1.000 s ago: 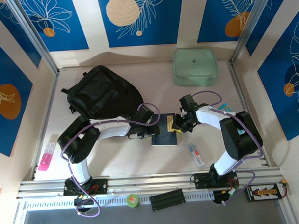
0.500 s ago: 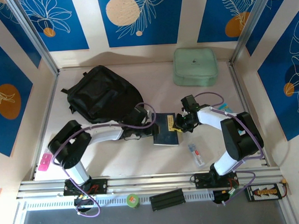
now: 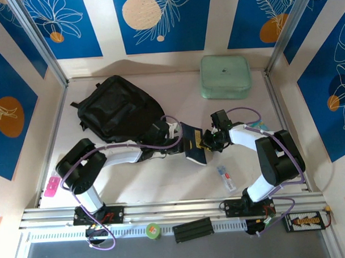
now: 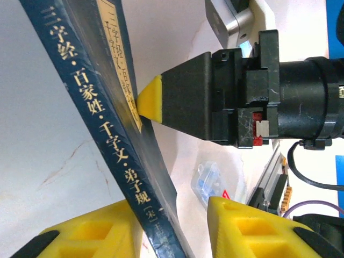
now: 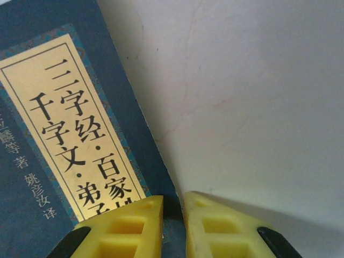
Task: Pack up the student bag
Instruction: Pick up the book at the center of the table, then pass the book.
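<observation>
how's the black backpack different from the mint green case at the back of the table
Colour: the backpack is black, the case is pale mint green.
Shape: the backpack is slumped and irregular, with straps trailing at its left side. The case is a neat rounded square.
Size: the backpack is clearly larger than the case.
Both look soft and lie on the table.

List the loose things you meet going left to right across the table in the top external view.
pink packet → student bag → dark blue book → clear packet. The mint-green case is left out, since its span overlaps both the book and the clear packet.
</observation>
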Controlling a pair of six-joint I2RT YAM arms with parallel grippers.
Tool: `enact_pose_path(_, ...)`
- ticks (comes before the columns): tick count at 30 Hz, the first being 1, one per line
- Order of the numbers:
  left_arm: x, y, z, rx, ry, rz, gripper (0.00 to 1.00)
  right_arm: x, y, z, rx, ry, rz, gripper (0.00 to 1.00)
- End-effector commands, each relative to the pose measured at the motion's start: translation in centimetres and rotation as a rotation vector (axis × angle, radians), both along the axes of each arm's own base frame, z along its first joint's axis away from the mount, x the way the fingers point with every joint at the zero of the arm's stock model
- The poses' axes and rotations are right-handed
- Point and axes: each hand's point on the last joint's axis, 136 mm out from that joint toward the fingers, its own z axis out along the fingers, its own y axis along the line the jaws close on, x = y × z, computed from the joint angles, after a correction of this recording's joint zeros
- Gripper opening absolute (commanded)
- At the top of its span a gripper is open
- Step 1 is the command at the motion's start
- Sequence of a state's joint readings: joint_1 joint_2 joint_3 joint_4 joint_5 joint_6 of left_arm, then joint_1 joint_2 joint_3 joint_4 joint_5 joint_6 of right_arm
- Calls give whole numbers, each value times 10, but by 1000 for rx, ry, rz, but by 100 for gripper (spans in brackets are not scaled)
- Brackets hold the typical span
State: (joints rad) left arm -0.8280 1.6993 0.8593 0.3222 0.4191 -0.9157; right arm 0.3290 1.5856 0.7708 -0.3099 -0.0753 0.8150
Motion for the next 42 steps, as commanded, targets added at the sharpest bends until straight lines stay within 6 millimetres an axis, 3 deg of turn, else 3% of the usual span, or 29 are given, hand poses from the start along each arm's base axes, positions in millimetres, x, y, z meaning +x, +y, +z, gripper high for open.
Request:
enact_pose_path(1,-2,-8,6,3,-10,-31,34,-26,-8,-21,-38,103,-11,18)
enact_pose_path(4,1,9,-14,142,20,16,31,-25,-10,-20,-40,98,-18,18)
enact_pose_path(8,0,15,-20,183,34,32,29,-23,-11,-18,-37,87,-17,18)
enact_pose_path(14,10,23,-12,203,9,77,7,-14,-18,0,-29,19,-19,21)
enact_pose_path(16,15,26,-3,199,-17,92,0,-8,-19,15,-19,-47,-10,26)
enact_pose_path(21,38,39,36,175,-111,161,0,5,-13,61,70,-238,-5,48)
enact_pose_path(27,80,74,84,38,-123,334,0,13,16,124,353,-422,17,72)
enact_pose_path(34,111,108,126,-232,-98,505,0,15,59,165,629,-442,46,83)
enact_pose_path(42,114,125,157,-426,-77,612,0,26,96,196,811,-489,-19,86)
